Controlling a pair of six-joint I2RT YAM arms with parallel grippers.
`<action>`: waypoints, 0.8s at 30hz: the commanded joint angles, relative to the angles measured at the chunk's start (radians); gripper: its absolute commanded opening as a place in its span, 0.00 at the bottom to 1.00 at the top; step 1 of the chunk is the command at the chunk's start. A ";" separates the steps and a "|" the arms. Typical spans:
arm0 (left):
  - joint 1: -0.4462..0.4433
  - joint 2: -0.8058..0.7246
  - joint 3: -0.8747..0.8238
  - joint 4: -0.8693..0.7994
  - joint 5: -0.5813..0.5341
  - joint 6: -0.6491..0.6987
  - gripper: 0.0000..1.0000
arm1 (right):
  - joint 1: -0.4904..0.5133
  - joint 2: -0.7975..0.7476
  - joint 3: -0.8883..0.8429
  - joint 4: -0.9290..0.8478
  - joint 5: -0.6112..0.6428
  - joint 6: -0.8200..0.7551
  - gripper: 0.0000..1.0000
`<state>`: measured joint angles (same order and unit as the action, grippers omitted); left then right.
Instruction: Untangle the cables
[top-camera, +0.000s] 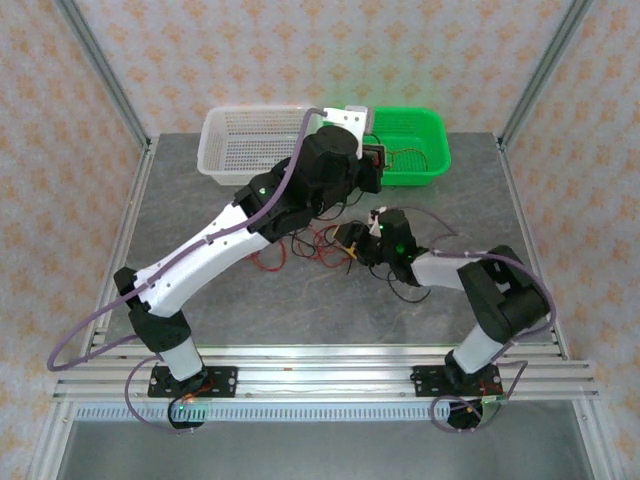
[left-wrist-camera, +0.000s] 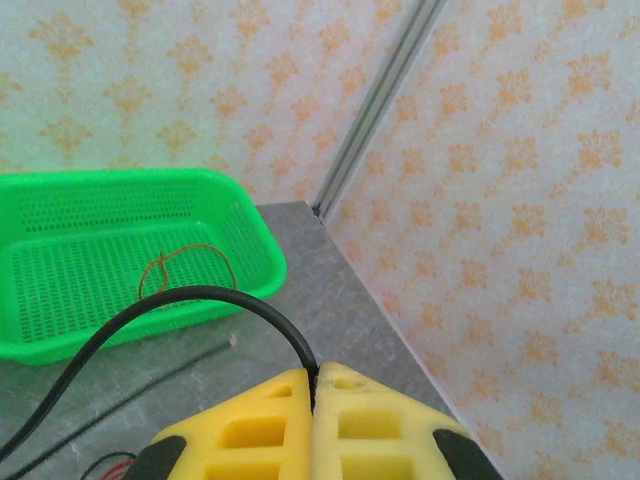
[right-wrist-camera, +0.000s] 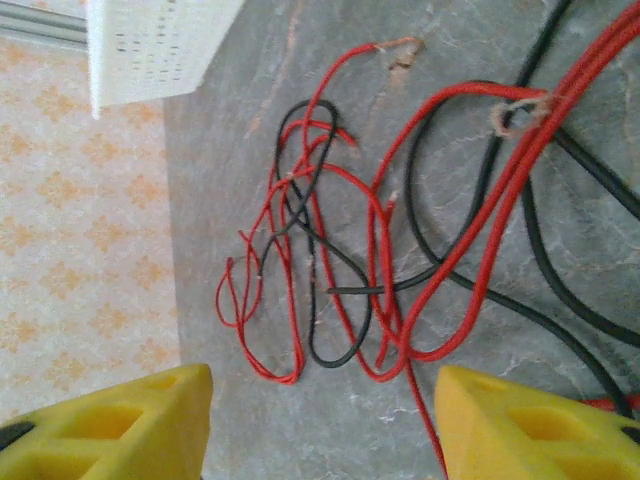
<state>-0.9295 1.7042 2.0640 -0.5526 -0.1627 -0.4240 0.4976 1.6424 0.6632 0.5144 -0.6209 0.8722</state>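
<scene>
**One strand out, the knot mostly left**

The untangling looks barely past its start. The main bunch of cables (right-wrist-camera: 320, 230) lies in the middle of the bench (top-camera: 300, 320), red and black strands looped through each other, with several crossings plain to see from the right wrist camera.

The left claw (left-wrist-camera: 312, 385) is clenched on a black cable (left-wrist-camera: 200, 293). The strand is pinched between its yellow fingers and arcs away to the left and down toward the bench. That claw is held up near the middle of the far edge, just beside the green basket (left-wrist-camera: 100, 182).

One thin brownish strand (left-wrist-camera: 190, 247) lies alone on the floor of that basket, apart from the rest. I judge it to be a cable already sorted. The white basket (top-camera: 225, 150) sits next to the green one at the far edge. It looks empty.

The right claw (right-wrist-camera: 325, 420) is released, its fingers spread wide above the red-and-black knot and gripping nothing. Most of the separating remains to be done.
</scene>
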 joint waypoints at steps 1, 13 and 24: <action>0.011 -0.008 0.087 -0.067 -0.088 0.059 0.00 | 0.004 0.024 0.008 0.056 0.018 0.000 0.60; 0.374 0.076 0.215 -0.052 0.021 0.102 0.00 | 0.005 -0.294 -0.037 -0.281 0.173 -0.189 0.61; 0.601 0.276 0.256 0.200 0.111 0.132 0.00 | 0.006 -0.527 -0.026 -0.460 0.213 -0.200 0.61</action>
<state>-0.3668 1.9419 2.2707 -0.4587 -0.0837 -0.3260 0.4976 1.1603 0.6365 0.1188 -0.4397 0.6930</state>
